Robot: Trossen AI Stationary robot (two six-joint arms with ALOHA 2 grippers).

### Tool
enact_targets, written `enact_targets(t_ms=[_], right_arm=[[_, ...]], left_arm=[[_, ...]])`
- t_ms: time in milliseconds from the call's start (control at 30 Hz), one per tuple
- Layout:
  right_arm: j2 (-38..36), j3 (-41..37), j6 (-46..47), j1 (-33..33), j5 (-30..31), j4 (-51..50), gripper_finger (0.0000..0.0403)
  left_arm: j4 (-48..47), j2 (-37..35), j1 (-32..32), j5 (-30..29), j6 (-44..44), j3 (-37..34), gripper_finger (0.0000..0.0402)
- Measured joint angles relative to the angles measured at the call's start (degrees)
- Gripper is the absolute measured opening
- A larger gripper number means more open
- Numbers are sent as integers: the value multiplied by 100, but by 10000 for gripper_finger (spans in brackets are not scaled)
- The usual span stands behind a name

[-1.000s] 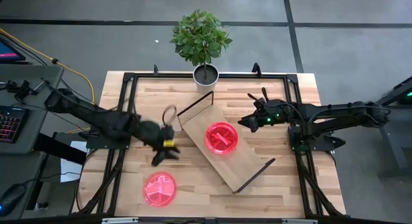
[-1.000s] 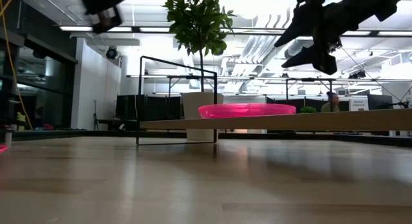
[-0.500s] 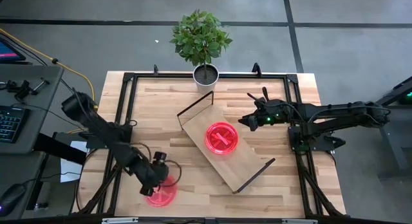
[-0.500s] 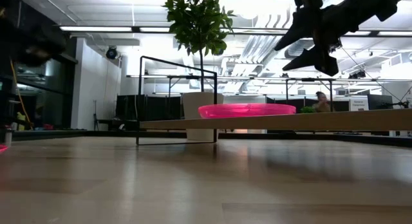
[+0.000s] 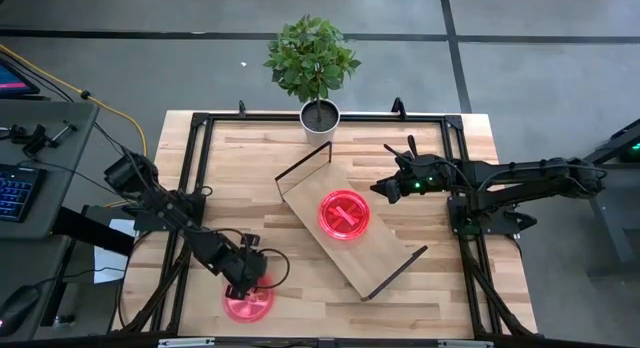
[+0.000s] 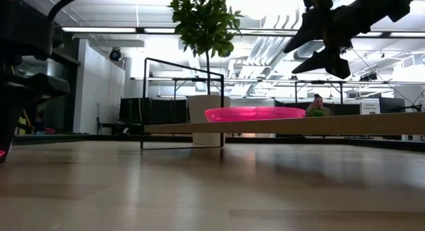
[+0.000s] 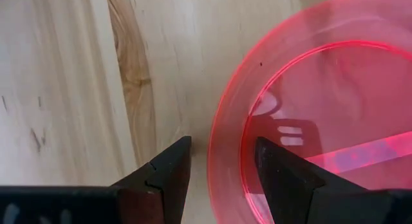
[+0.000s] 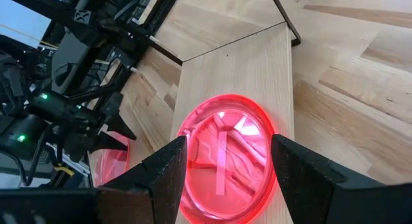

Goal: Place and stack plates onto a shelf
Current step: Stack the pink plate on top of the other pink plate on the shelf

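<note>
One pink-red plate point(image 5: 250, 304) lies flat on the table near its near-left corner. My left gripper point(image 5: 252, 284) is low over its far edge, open. In the left wrist view its fingertips point(image 7: 222, 153) stand on either side of the plate's rim point(image 7: 217, 130), one over the bare wood and one over the plate's inside. A second plate point(image 5: 343, 214) lies flat on the light-wood shelf point(image 5: 378, 253), which stands slantwise mid-table. It also shows in the low view point(image 6: 254, 114) and the right wrist view point(image 8: 225, 153). My right gripper point(image 5: 385, 188) hovers open and empty, right of the shelf.
A potted plant point(image 5: 320, 115) stands at the table's far edge, behind the shelf's black wire end frame point(image 5: 305, 166). Black rails point(image 5: 190, 188) run along the table's sides. Bare wood lies between the shelf and the near edge.
My left gripper has swung from beside the shelf's left end toward the table's near edge and gone down over the plate lying there. The plates and the shelf have not moved.
</note>
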Motion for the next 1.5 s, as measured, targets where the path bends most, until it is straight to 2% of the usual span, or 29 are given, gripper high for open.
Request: enact_targets(t_ms=[100,200,267,367,433,533,600,767,900,1000,1133,1267,1400,1500], right_arm=[[0,0,-2,0,0,0,209],[0,0,-2,0,-1,-2,209],[0,0,-2,0,0,-35,209],[0,0,-2,0,0,-77,209],[0,0,0,0,0,-114,209],[1,0,80,0,-2,-111,209],[0,0,116,0,-4,-113,209],[2,0,-20,0,-11,-127,209],[2,0,-50,0,-33,-131,209],[2,0,-35,0,-55,-164,209],[0,0,-69,0,-56,-222,209],[-4,0,-100,0,-57,-294,209],[-60,0,-157,-2,-47,-389,209],[-105,0,-146,0,77,-429,209]], left_arm=[[222,-15,9,191,-104,-165,159],[315,-18,12,246,-136,-207,136],[356,-22,35,306,-107,-209,104],[405,-117,173,504,-197,-222,36],[391,-292,317,852,-296,-243,11],[262,-837,591,1262,-494,-231,8],[-28,-1350,730,1294,-487,-119,3],[-404,-2517,1327,740,-446,267,1],[-144,-2820,2038,172,-450,561,1],[305,-2676,2480,-144,-649,650,1],[1143,-2226,2749,-813,-1413,653,0],[1848,-1768,2658,-1496,-2491,653,0],[1846,-1416,2398,-2161,-3581,650,0],[1764,-1195,2242,-2589,-4788,553,0]])
